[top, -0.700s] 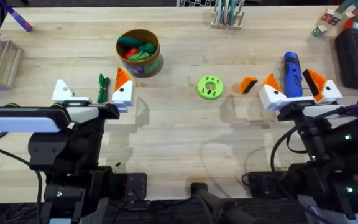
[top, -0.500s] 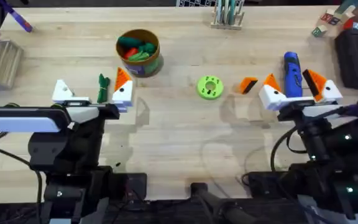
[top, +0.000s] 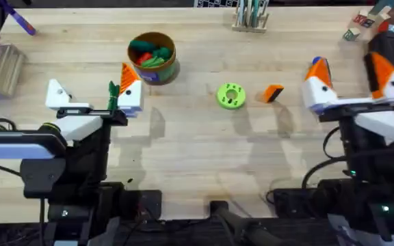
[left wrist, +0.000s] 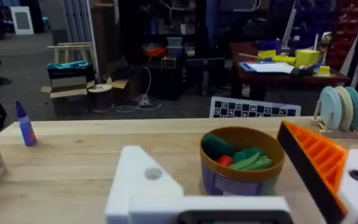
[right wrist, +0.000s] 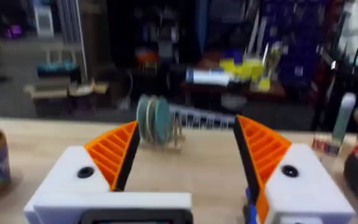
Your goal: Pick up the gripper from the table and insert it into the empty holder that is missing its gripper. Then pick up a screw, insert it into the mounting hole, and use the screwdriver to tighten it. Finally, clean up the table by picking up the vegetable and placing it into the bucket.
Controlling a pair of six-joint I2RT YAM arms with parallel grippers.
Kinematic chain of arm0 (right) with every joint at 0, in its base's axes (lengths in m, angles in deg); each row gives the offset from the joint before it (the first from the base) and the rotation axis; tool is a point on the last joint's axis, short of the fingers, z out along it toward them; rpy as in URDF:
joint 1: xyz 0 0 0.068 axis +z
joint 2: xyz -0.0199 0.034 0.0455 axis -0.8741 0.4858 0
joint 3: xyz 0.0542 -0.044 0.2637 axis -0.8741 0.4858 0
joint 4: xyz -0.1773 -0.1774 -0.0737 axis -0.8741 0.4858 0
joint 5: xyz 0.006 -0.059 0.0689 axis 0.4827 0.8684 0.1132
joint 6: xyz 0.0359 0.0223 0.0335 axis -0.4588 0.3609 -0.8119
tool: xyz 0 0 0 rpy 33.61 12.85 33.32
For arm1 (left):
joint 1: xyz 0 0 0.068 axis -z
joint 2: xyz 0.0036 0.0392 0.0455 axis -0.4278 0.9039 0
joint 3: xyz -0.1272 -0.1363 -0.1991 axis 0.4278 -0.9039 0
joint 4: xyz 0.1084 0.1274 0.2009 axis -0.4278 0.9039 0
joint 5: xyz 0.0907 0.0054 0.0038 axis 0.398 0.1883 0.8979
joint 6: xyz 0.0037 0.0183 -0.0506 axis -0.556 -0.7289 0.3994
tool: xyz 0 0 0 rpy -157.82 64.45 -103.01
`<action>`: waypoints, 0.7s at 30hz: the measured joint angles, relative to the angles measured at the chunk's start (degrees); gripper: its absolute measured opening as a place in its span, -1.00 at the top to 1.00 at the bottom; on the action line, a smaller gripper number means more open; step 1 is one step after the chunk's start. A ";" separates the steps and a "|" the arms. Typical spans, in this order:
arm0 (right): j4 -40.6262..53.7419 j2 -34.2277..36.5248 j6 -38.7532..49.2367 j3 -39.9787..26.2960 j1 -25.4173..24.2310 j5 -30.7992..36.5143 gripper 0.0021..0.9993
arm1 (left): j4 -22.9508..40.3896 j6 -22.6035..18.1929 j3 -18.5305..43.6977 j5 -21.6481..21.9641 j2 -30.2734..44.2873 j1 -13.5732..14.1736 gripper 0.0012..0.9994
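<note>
Overhead, I see my left tool [top: 91,96] spread wide with nothing in it, one holder [top: 57,93] bare. My right tool [top: 351,83] is spread too, holding nothing. The gripper [top: 273,93] lies mid-worktop, right of the green disc [top: 231,95]. The bucket [top: 152,57] sits toward the far edge, the vegetable [top: 113,95] beside my left tool.

Left wrist: the bucket [left wrist: 241,163] stands beyond the bare holder [left wrist: 143,182].

Right wrist: both orange fingers [right wrist: 113,152] stand apart.
</note>
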 joint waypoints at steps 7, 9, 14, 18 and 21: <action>6.09 1.04 0.00 -8.45 0.00 0.01 -0.86 | 7.72 0.68 8.78 0.32 1.28 -0.02 -0.88; 9.04 3.01 0.00 -13.12 0.00 0.09 -0.86 | 9.39 0.73 13.15 0.72 3.40 -0.22 -0.88; 17.22 12.58 0.00 -26.63 0.00 0.25 -0.87 | 14.51 0.90 25.43 1.52 13.24 -1.09 -0.88; 26.18 22.98 0.00 -36.73 0.00 0.25 -0.87 | 23.66 0.92 36.19 1.54 24.41 -1.09 -0.88; 33.37 31.05 0.00 -43.52 0.00 0.25 -0.87 | 30.82 0.93 43.78 1.54 32.94 -1.09 -0.88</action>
